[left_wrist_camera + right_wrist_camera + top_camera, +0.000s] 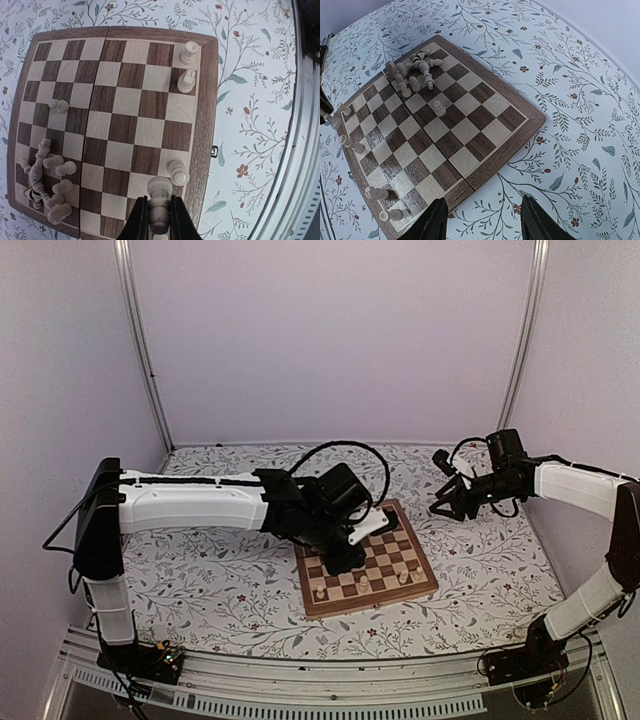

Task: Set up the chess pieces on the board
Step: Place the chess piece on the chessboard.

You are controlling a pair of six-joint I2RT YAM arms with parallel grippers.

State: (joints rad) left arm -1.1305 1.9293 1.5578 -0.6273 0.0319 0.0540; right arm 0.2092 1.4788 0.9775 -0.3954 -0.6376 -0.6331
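Observation:
The wooden checkered board (372,585) lies mid-table; it also shows in the left wrist view (210,90) and the right wrist view (520,131). My left gripper (159,220) is shut on a pale cream chess piece (159,197), held over the board's near edge row beside a standing piece (178,173). Three more pieces (188,67) stand along that edge, one piece (59,105) stands alone, and a heap of several pieces (47,185) lies at a corner. My right gripper (481,220) is open and empty, off the board's right side (450,502).
The tabletop (220,585) has a floral pattern. White enclosure walls stand behind and at both sides. A metal rail (330,672) runs along the near edge. The left arm (200,502) spans the table's left half.

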